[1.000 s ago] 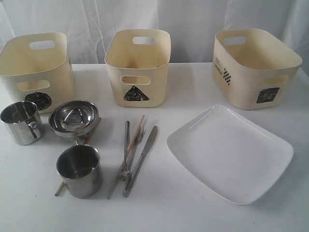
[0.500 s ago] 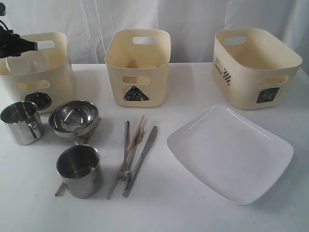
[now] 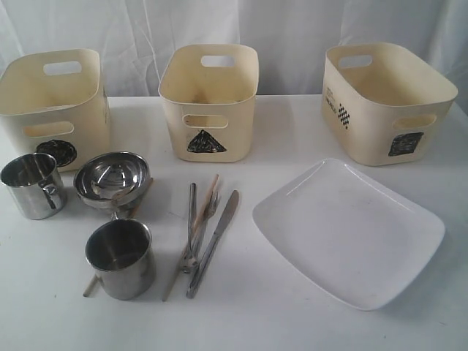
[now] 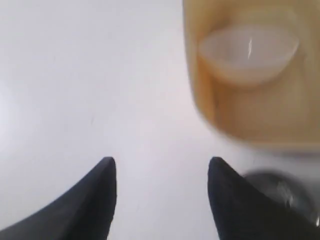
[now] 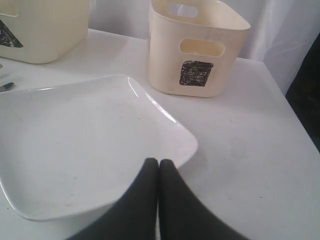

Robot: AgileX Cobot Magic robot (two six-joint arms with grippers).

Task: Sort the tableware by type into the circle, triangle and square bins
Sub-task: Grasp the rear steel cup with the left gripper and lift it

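On the table (image 3: 292, 131), three bins (image 3: 80, 139) (image 3: 234, 124) (image 3: 365, 135), two mugs (image 3: 29, 191) (image 3: 121, 259), one plate (image 3: 351, 234).

My left gripper (image 4: 162, 160) shows as two black fingers (image 4: 85, 205). Each is broad at the base and narrows to a rounded point, like a pair of dark horns. Their surface looks plain and matt, and their outlines are soft with blur. My right gripper (image 5: 158, 161) has black fingers (image 5: 137, 205) of the same make. These are sharper to see: smooth, faintly sheened along the inner edges, with blunt rounded tips that flare in a gentle curve toward wider bases.
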